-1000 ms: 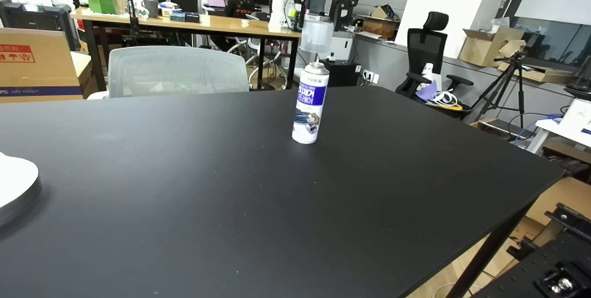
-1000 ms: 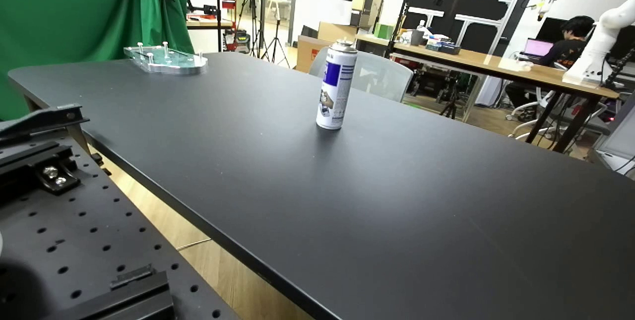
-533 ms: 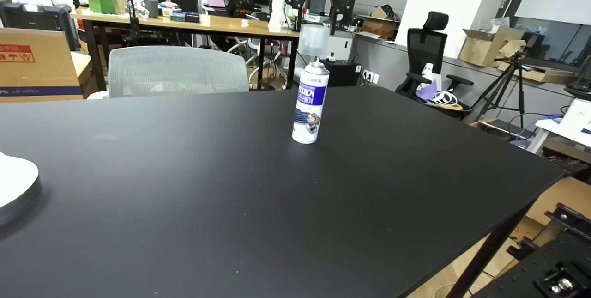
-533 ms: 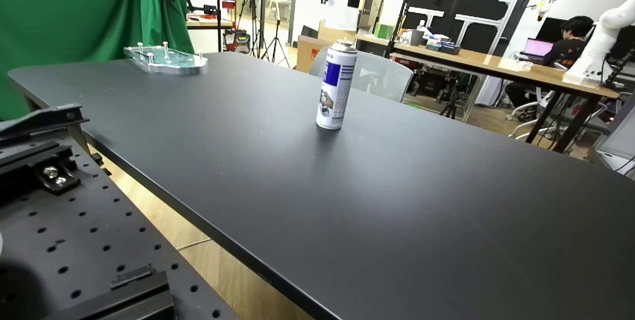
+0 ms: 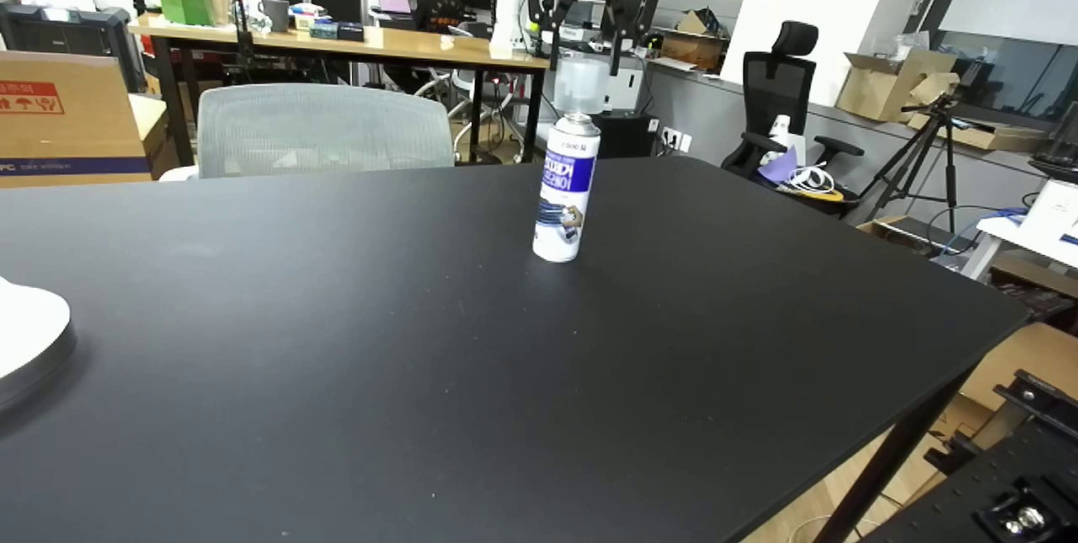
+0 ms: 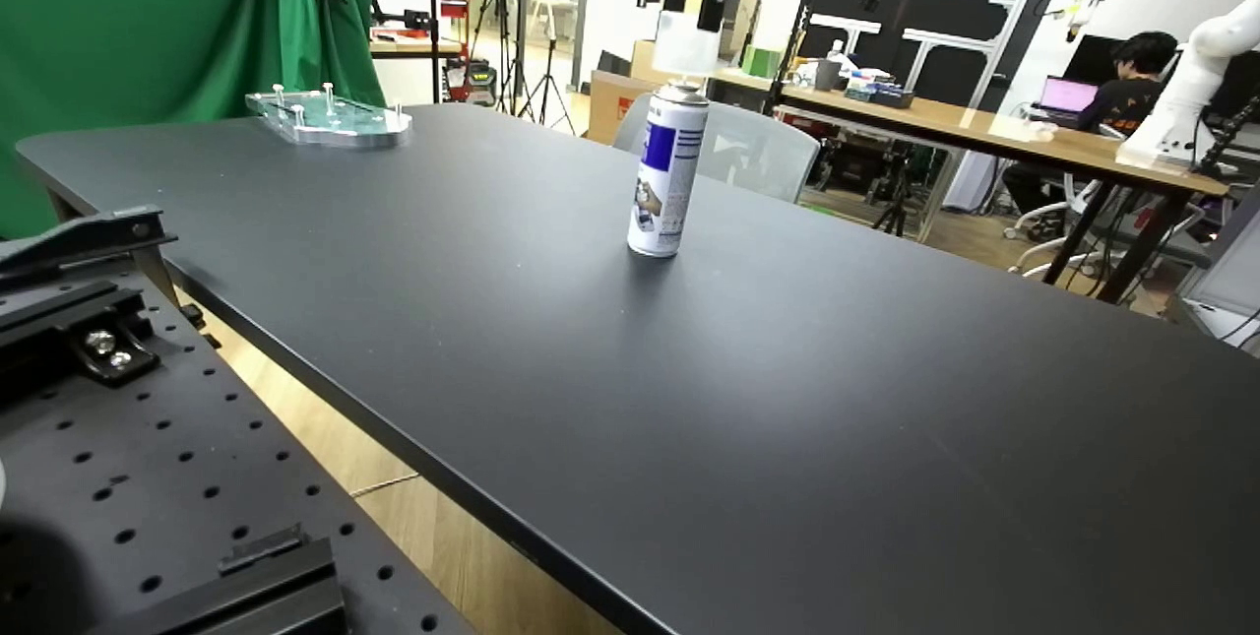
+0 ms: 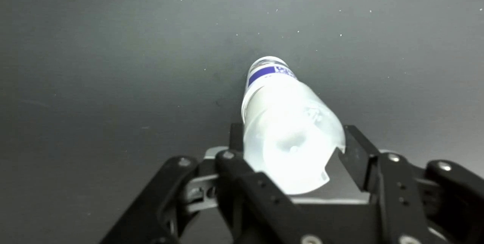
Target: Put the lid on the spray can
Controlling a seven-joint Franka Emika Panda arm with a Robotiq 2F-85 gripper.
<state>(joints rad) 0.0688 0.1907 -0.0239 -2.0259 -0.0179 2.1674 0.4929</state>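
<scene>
While the black two-fingered gripper (image 5: 584, 70) holds the small translucent whitish plastic lid (image 5: 581, 88), the slim white cylindrical spray can (image 5: 563, 198) stands upright just below

Since the lid fills the gap between the two dark fingers (image 7: 359, 157), the gripper can be seen to grasp it from opposite sides. The lid hangs upright over the top of the spray can and in line with it. In both exterior views its lower rim lies right at the can's silvery metal shoulder; whether the two touch cannot be told. In the wrist view the lid hides most of the can's top, and glare washes out the middle of the plastic.

The spray can carries a blue band and, lower down, a darker picture. It stands on the matte black desk (image 5: 379, 358), whose surface is dotted with small pale specks. On the same desk, in an exterior view, lies a thick, clear, greenish plate with upright white pegs (image 6: 330, 118), well apart from the can. A grey mesh-backed chair (image 5: 324, 130) stands at the desk's edge.

Farther off are a long wooden-topped bench (image 5: 404, 39), a person in black clothing (image 5: 436, 6), a black office chair (image 5: 783, 93) and, in an exterior view, a green cloth curtain (image 6: 148, 44).
</scene>
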